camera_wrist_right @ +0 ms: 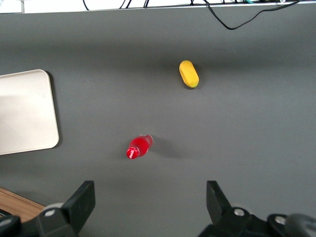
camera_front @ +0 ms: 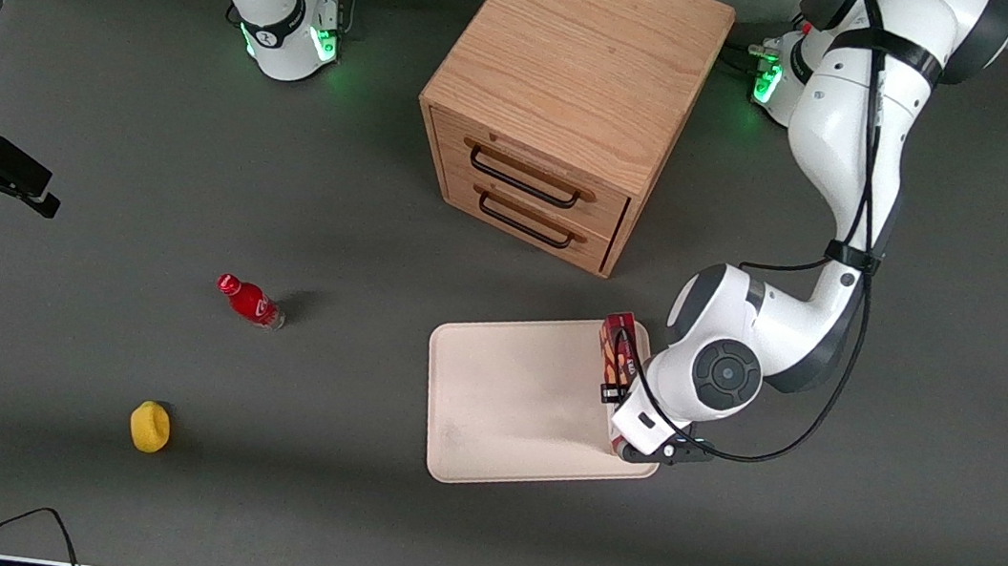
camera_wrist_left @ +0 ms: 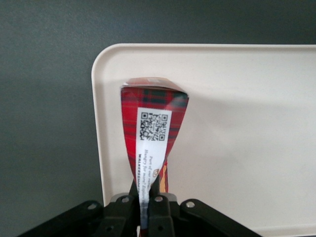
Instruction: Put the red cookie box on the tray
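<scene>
The red cookie box (camera_front: 616, 353) is held on its narrow edge over the cream-white tray (camera_front: 518, 400), along the tray's edge toward the working arm's end. In the left wrist view my gripper (camera_wrist_left: 146, 207) is shut on the red cookie box (camera_wrist_left: 154, 123), whose tartan side with a white label patch runs away from the black fingers (camera_wrist_left: 123, 210) above the tray (camera_wrist_left: 237, 123), close to its rounded corner. In the front view the gripper (camera_front: 622, 403) sits under the arm's wrist, which hides the box's nearer end. Whether the box touches the tray I cannot tell.
A wooden cabinet (camera_front: 564, 108) with two drawers stands farther from the front camera than the tray. A small red bottle (camera_front: 250, 302) and a yellow object (camera_front: 150, 426) lie toward the parked arm's end of the grey table.
</scene>
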`<action>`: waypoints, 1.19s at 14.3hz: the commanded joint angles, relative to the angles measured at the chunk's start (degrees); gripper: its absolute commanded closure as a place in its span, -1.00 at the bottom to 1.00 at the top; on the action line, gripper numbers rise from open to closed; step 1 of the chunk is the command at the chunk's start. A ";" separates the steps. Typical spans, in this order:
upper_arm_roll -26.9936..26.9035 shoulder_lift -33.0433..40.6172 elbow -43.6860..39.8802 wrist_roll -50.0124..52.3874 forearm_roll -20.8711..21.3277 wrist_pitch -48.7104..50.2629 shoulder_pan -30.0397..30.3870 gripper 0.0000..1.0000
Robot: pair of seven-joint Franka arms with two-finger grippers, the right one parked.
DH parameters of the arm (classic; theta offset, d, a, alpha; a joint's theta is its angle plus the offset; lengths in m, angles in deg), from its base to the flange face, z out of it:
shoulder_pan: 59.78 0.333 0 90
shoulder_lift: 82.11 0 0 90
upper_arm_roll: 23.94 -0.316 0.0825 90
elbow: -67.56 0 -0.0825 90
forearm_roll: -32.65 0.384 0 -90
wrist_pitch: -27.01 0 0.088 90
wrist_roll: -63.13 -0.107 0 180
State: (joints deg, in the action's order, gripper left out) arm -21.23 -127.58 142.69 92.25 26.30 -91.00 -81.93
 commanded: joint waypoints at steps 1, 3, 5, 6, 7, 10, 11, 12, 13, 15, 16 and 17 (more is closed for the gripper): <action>-0.78 -0.67 -1.92 1.47 1.60 0.32 -0.79 0.67; -0.87 -0.67 -1.83 1.55 2.21 0.32 -0.97 -1.00; -0.87 0.03 -1.92 1.47 2.92 1.28 -0.70 -1.00; -0.87 0.47 -2.10 1.47 2.83 1.98 -0.44 -1.00; -0.95 1.17 -2.27 1.29 2.83 3.12 0.08 -1.00; -1.04 5.99 -2.36 0.94 2.92 8.57 2.54 -1.00; -1.04 8.01 -2.27 0.68 3.01 9.71 3.42 -1.00; -1.04 9.86 -2.27 0.50 3.01 11.38 4.82 -1.00; -0.96 11.53 -2.27 -0.11 2.83 13.57 6.49 -1.00; -0.96 15.22 -2.01 -7.80 2.66 19.53 9.56 -1.00; -1.04 16.98 -2.01 -10.20 2.92 22.61 10.97 -1.00; -1.13 18.82 -1.75 -11.70 3.09 25.08 12.47 -1.00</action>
State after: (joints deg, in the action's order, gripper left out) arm -22.62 -112.92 139.03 84.56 28.66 -70.10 -71.84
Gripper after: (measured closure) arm 0.000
